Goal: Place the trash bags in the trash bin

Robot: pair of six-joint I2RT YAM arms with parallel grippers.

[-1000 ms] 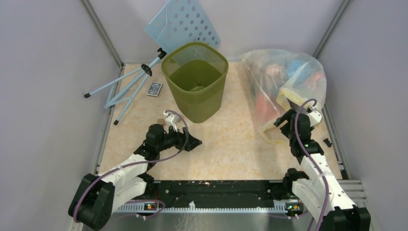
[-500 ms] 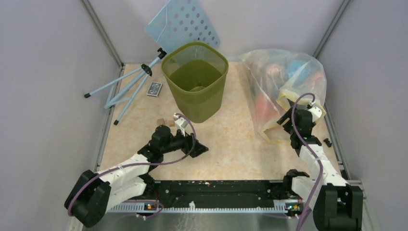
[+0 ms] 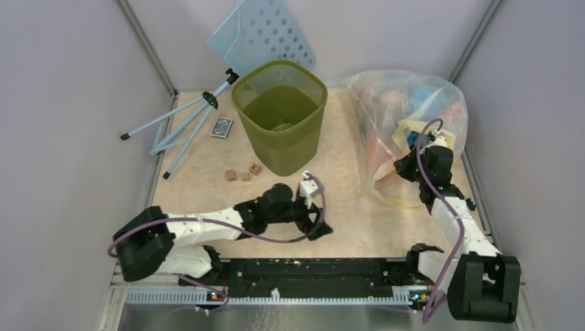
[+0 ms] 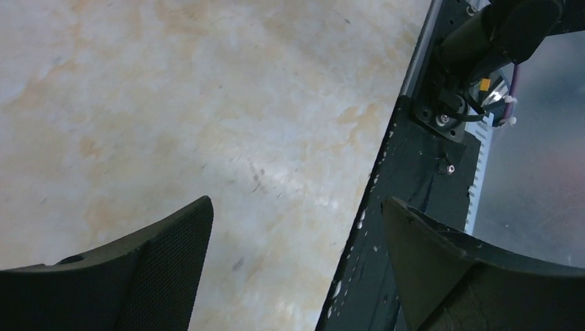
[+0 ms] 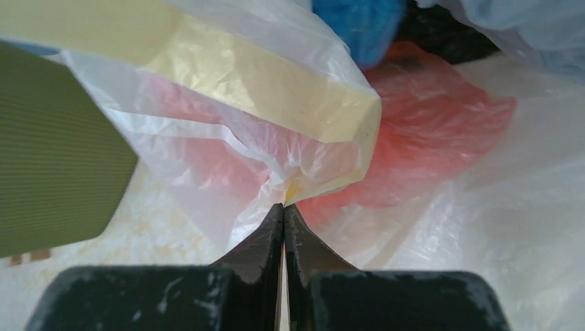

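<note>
The olive-green trash bin (image 3: 279, 114) stands upright at the back centre; its side (image 5: 55, 152) also shows in the right wrist view. An orange-red trash bag (image 5: 428, 138) lies crumpled inside the large clear bag (image 3: 407, 117) at the right, dimly visible through the film (image 3: 372, 148). My right gripper (image 3: 407, 169) (image 5: 283, 205) is shut at the clear bag's near side, its tips pinching a fold of clear and pale-yellow film. My left gripper (image 3: 321, 231) (image 4: 296, 203) is open and empty, low over the table by the front rail.
A pale blue perforated panel (image 3: 265, 31) leans on the back wall. A light blue tripod (image 3: 183, 124) and a card box (image 3: 221, 127) lie back left. Small wooden cubes (image 3: 241, 174) sit before the bin. The black rail (image 3: 303, 269) (image 4: 414, 179) runs along the front edge.
My left arm has swung right along the front of the table, uncovering the cubes. The right gripper has pushed in against the clear bag and closed on its film.
</note>
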